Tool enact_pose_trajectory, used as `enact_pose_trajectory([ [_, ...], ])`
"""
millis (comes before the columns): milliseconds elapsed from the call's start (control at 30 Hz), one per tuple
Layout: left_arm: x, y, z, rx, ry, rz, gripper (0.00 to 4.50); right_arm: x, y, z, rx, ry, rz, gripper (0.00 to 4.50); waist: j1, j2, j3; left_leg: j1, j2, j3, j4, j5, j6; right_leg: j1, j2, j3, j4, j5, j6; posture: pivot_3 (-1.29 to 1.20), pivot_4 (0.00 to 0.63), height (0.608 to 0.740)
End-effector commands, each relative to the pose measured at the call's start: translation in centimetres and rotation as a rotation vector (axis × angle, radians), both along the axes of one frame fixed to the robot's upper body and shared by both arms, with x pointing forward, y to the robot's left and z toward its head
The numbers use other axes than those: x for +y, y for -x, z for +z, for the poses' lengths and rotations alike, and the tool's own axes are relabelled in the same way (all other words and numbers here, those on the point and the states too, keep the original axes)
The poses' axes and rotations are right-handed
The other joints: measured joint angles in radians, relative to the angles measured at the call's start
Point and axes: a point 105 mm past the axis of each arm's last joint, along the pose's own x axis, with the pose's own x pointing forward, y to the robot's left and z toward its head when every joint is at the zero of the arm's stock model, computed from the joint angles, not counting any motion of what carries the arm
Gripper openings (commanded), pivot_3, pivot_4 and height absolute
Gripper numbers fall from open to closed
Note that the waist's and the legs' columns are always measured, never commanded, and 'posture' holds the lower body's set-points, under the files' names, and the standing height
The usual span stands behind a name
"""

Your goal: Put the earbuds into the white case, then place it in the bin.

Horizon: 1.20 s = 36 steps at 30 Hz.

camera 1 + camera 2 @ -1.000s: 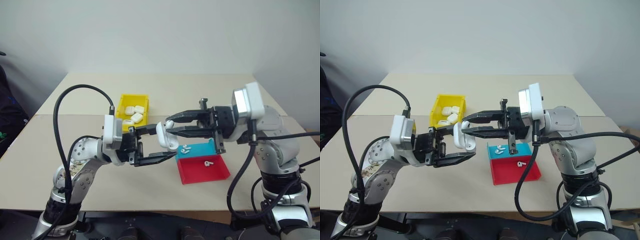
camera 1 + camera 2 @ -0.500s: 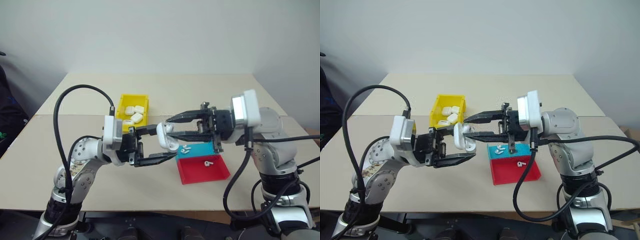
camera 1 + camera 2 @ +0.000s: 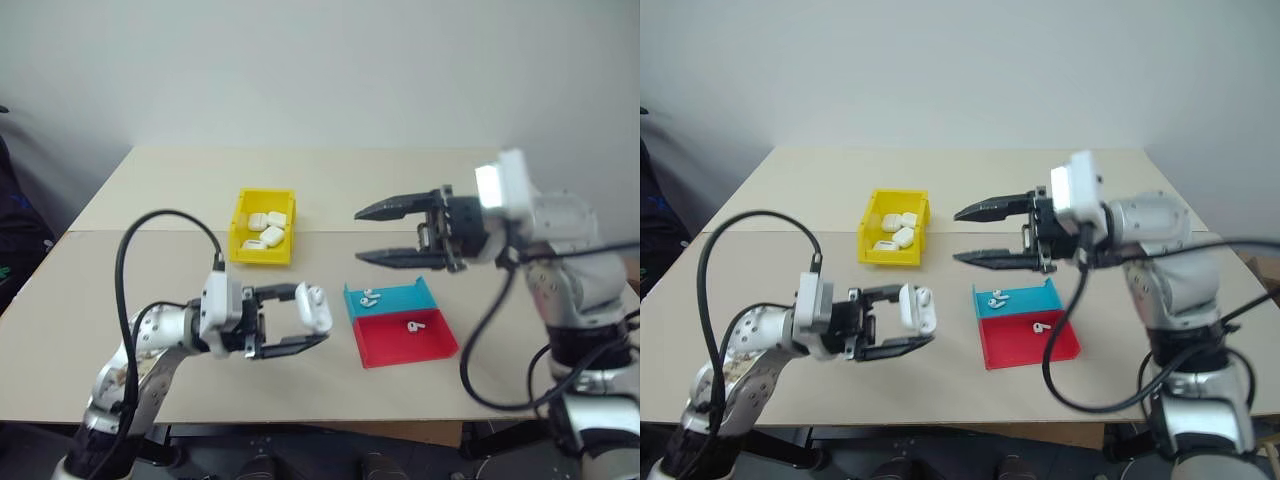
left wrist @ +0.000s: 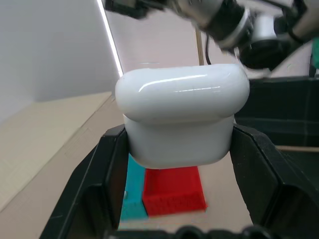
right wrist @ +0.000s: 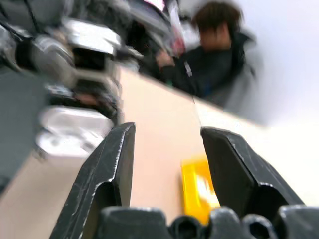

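Three earbuds sitting in blue-red tray on bench. Left gripper fingers pinching white case, low over bench left of tray. Right gripper fingers spread, empty, up above tray. Yellow bin behind, holding several cases.

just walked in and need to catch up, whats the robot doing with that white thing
The left pincer is shut on the white case, holding it above the table with the lid open. The right pincer hangs open and empty above the blue-and-red tray, where three earbuds lie. The yellow bin behind already holds several white cases.
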Motion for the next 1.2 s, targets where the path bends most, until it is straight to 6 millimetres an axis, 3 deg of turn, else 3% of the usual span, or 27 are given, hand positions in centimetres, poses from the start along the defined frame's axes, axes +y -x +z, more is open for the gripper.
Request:
enact_pose_trajectory([
  [33, 0.6, 0.7, -0.4, -0.055, -0.045, 0.013, 2.77, -0.6, -2.0, -2.1, 0.027, 0.236, -0.076, 2.58, 0.002, 0.0, 0.0, 0.0, 0.0, 0.0, 0.0, 0.0, 0.0, 0.0, 0.0, 0.0, 0.0, -0.001, -0.001, 0.0, 0.15, 0.74],
  [200, 0.9, 0.9, -1.1, -0.047, -0.052, 0.047, 2.77, -1.3, -4.8, -5.9, -0.051, 0.648, -0.098, 2.58, 0.003, 0.0, 0.0, -0.001, 0.0, 0.001, -0.001, 0.0, 0.0, -0.001, 0.0, 0.0, 0.0, 0.0, 0.0, 0.0, 0.15, 0.74],
  [333, 0.8, 1.0, -1.5, -0.051, -0.06, 0.056, 2.77, -0.9, -6.3, -7.4, -0.048, 0.83, -0.087, 2.58, 0.001, 0.0, 0.0, -0.001, 0.0, 0.001, -0.001, 0.0, 0.0, -0.002, 0.0, 0.0, 0.0, 0.0, 0.0, 0.0, 0.15, 0.74],
  [600, 0.6, 1.1, -1.8, -0.056, -0.06, 0.076, 2.77, 0.5, -7.2, -9.3, 0.027, 0.964, -0.08, 2.58, 0.003, 0.0, 0.0, -0.001, 0.0, 0.001, -0.001, 0.0, 0.0, -0.002, 0.0, -0.001, 0.0, 0.0, 0.0, 0.0, 0.15, 0.74],
  [867, 0.5, 1.2, -1.9, -0.051, -0.061, 0.08, 2.77, 1.8, -6.9, -11.6, 0.139, 1.002, -0.071, 2.58, 0.004, 0.001, 0.0, -0.001, 0.0, 0.001, -0.001, 0.0, 0.0, -0.002, 0.0, -0.001, 0.001, 0.0, 0.0, 0.0, 0.15, 0.74],
  [1200, 0.7, 1.1, -2.3, -0.05, -0.081, 0.08, 2.77, 2.0, -7.3, -14.2, 0.189, 1.036, -0.103, 2.58, 0.004, 0.001, 0.0, -0.001, 0.0, 0.001, -0.001, 0.0, 0.0, -0.002, 0.0, -0.001, 0.001, 0.0, 0.0, 0.0, 0.15, 0.74],
])
